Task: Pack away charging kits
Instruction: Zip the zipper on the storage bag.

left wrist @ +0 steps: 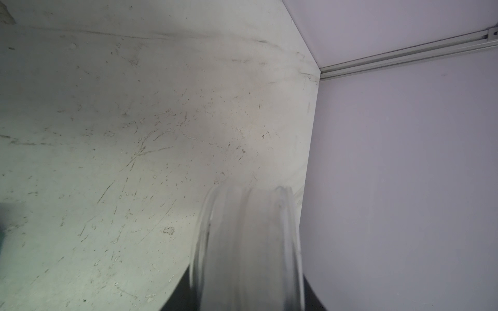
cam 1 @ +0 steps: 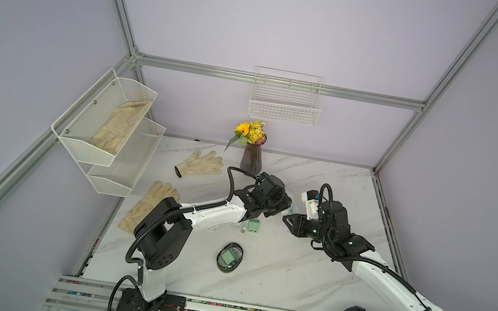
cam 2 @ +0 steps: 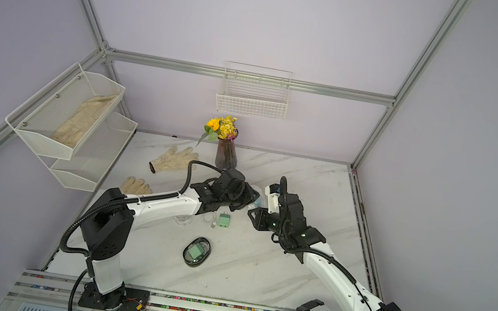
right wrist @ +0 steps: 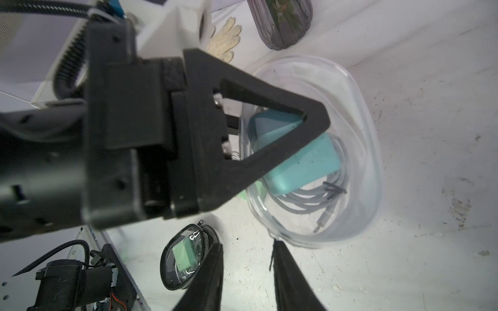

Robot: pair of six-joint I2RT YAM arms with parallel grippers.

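While clamping the clear case [right wrist: 358, 88], containing the teal-blue adapter [right wrist: 304, 164] and white cable [right wrist: 304, 202], in the left gripper [right wrist: 310, 126], holding the right gripper [right wrist: 246, 250] just beside its rim with jaws parted

Both top views overlook the table [cam 1: 289, 272]; wrist views sit close, left's facing unclear.

From above, I see the left arm [cam 1: 217, 211] and right arm [cam 1: 390, 282] built alike: white link shells, black joint housings. Black corrugated conduit [cam 1: 229, 184] loops outside each arm (small green lights glow on the right wrist joints). The left gripper [cam 1: 286, 204] carries matte black, open-triangle fingers [right wrist: 258, 85]. Base plates [cam 1: 171, 304]: black, flat.
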